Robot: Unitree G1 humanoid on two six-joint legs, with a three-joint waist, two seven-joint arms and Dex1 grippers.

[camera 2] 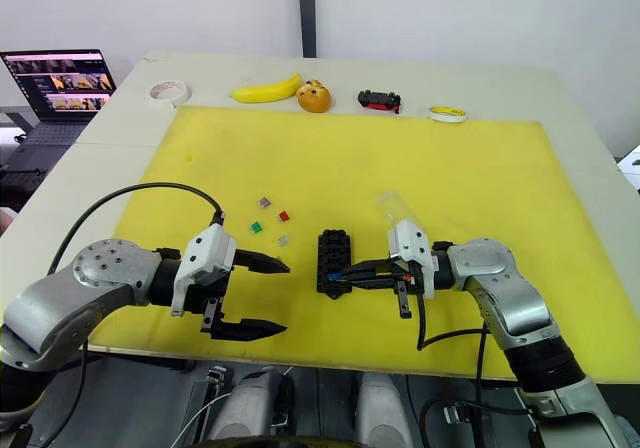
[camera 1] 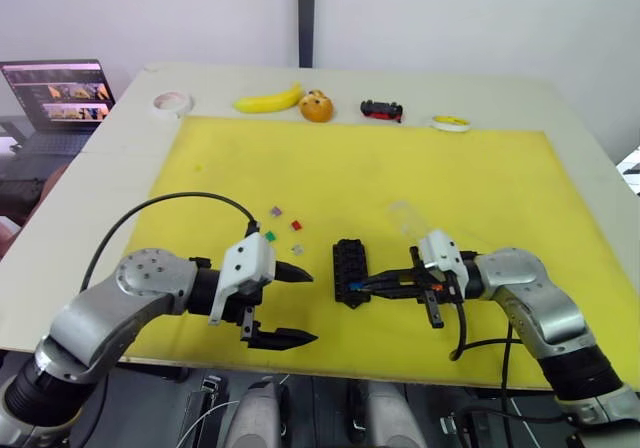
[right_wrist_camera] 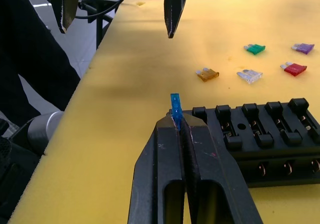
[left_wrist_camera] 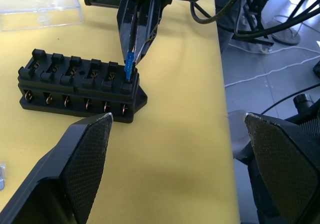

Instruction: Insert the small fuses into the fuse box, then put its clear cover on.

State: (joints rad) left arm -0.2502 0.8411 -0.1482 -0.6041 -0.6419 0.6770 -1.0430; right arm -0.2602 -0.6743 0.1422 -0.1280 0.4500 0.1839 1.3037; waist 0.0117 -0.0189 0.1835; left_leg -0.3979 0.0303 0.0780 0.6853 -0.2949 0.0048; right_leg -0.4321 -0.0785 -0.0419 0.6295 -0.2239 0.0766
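Right claw (right_wrist_camera: 176, 124) is clamped tight on a blue blade fuse (right_wrist_camera: 175, 105), its fingers pressed together with the little chip poking out from the tips. In the left wrist view that fuse sits right at the end slot of the fuse box (left_wrist_camera: 80, 84), at the corner nearest the worktop's front edge; whether it is seated in the slot is hard to tell.

The fuse box lies low in the middle of the head camera's frame, on the yellow mat (camera 1: 450, 168), with the right claw reaching in from the right side. The clear cover (camera 1: 403, 218) lies just up and right of the box, behind the right wrist.

Left claw (camera 1: 283, 308) hovers lower left of the box, fingers spread wide apart, gripping nothing.

Five loose fuses wait up and left of the box, near the centre of the frame: purple (right_wrist_camera: 303, 48), red (right_wrist_camera: 294, 68), green (right_wrist_camera: 255, 49), a clear one (right_wrist_camera: 249, 75) and amber (right_wrist_camera: 207, 74).

Along the top edge of the frame: a tape roll (camera 1: 172, 101), a banana (camera 1: 268, 100), an orange fruit (camera 1: 317, 106), a toy car (camera 1: 382, 110) and a yellow ring (camera 1: 451, 122). A laptop (camera 1: 60, 98) sits open at upper left.
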